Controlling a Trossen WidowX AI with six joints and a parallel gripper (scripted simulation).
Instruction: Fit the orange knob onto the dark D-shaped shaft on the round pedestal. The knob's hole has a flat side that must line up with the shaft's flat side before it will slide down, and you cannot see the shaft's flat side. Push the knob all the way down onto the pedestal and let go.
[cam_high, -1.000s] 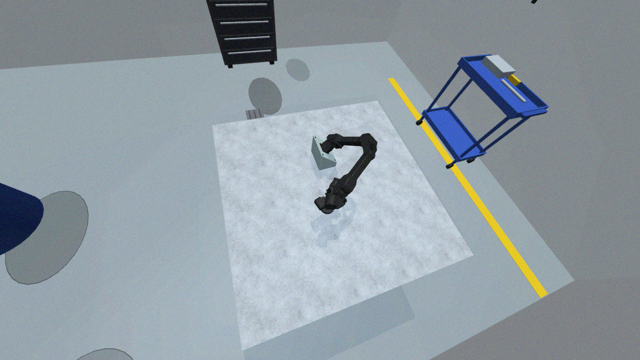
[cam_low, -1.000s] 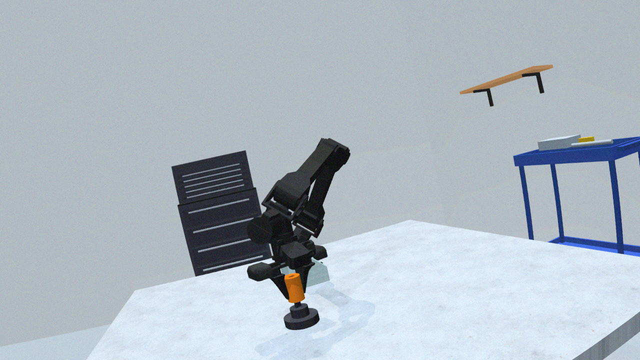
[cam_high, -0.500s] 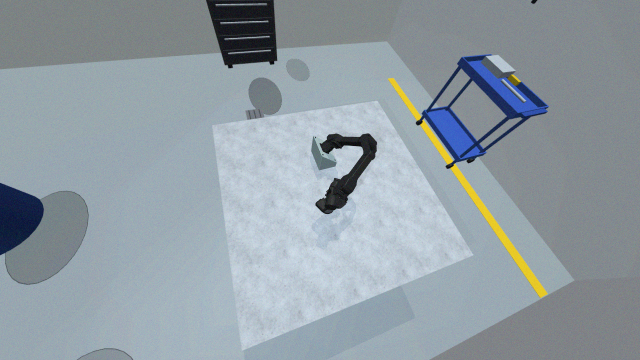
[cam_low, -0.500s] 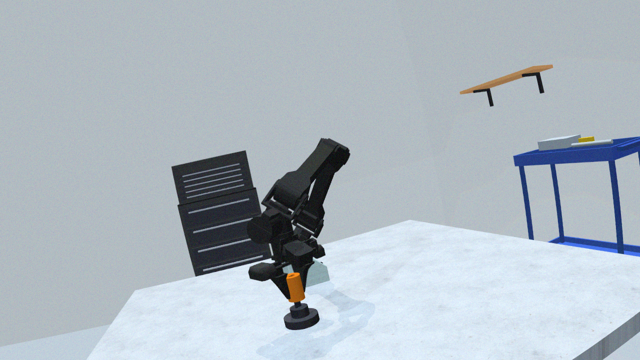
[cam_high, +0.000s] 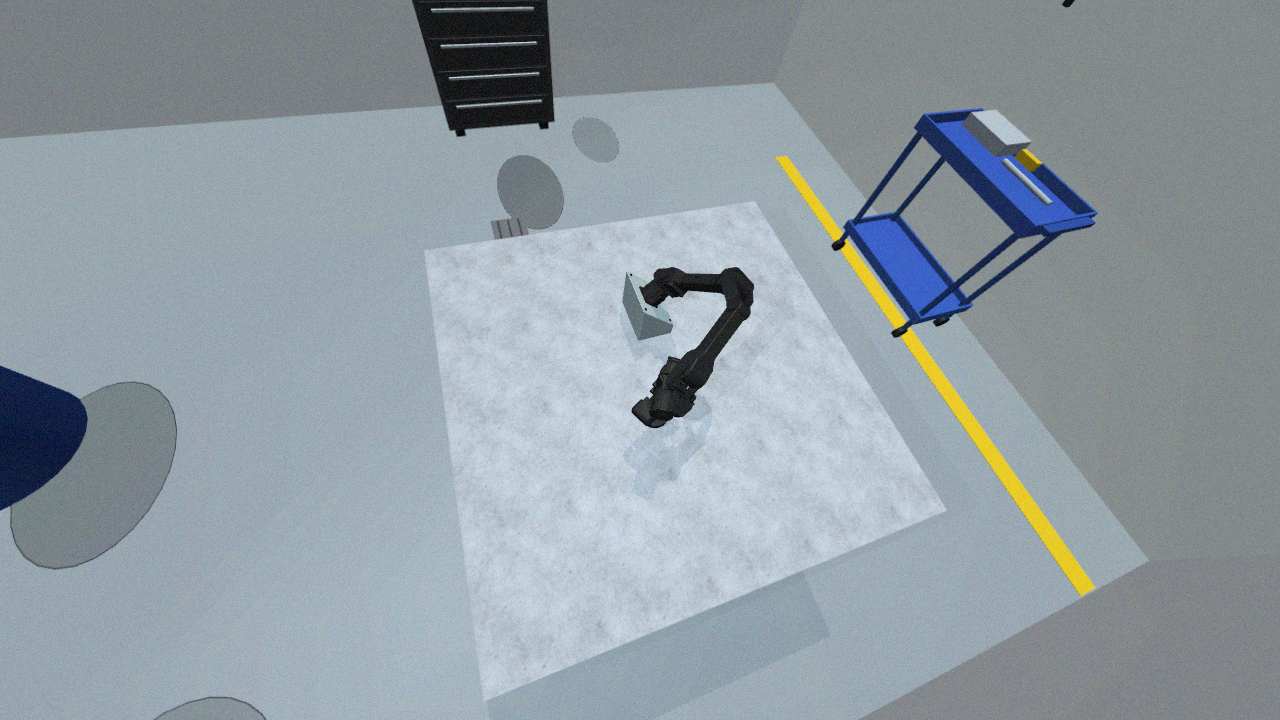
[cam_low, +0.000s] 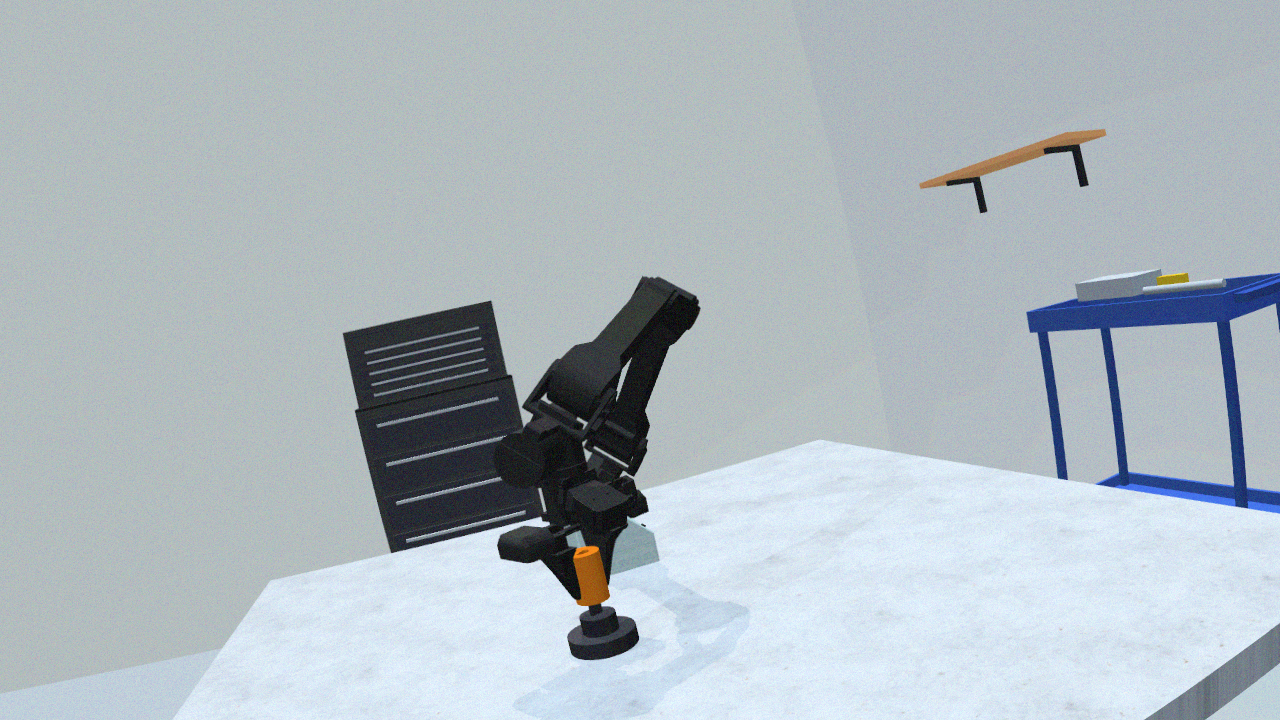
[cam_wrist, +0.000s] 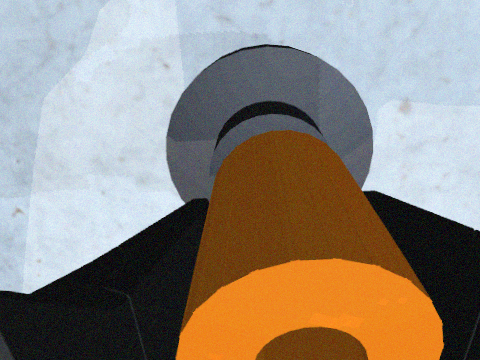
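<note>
The orange knob (cam_low: 591, 577) (cam_wrist: 295, 210) is upright between the fingers of my gripper (cam_low: 592, 583), which is shut on it. The round dark pedestal (cam_low: 603, 638) (cam_wrist: 270, 75) stands on the table directly below. In the exterior view a short piece of the dark shaft (cam_low: 596, 608) shows between the knob's lower end and the pedestal's upper step, so the knob is above the pedestal. How far the shaft reaches into the knob and where its flat side lies are hidden. In the top view the arm hides knob and pedestal.
The pale grey-green angled bracket (cam_high: 646, 313) (cam_low: 637, 548) stands at the arm's base on the white marbled table (cam_high: 554, 537) (cam_low: 895, 573). A blue cart (cam_high: 908, 264) (cam_low: 1123, 311) and a black drawer cabinet (cam_high: 490, 62) (cam_low: 429, 358) stand beyond the table.
</note>
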